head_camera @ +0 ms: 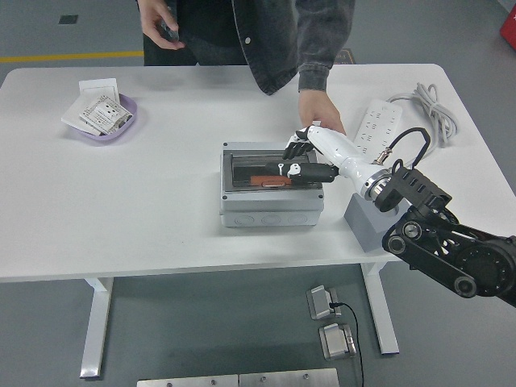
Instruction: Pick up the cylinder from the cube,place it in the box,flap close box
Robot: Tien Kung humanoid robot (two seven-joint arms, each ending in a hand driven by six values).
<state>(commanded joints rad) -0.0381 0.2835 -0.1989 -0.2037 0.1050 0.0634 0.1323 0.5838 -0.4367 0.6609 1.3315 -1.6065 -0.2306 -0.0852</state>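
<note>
While the right robot hand point(300, 158) reaches over the grey box point(272, 185), an orange cylinder point(270, 180) lies inside it.

Coming in from the lower right, the black arm ends in a white robot hand whose dark fingers point(310, 171) are curled over the box's closed flap — whether they grip the flap or merely rest on it cannot be told. The cylinder lies on its side in the dark recess, just left of those fingers. A grey cube point(364, 222) stands on the white surface point(161, 218) right of the box. At the far side a person's hand point(321, 111) rests beside the box's far right corner; the other hand point(159, 26) is lifted away. Far left sits a purple bowl point(105, 117) — far right, a power strip point(379, 125).
</note>
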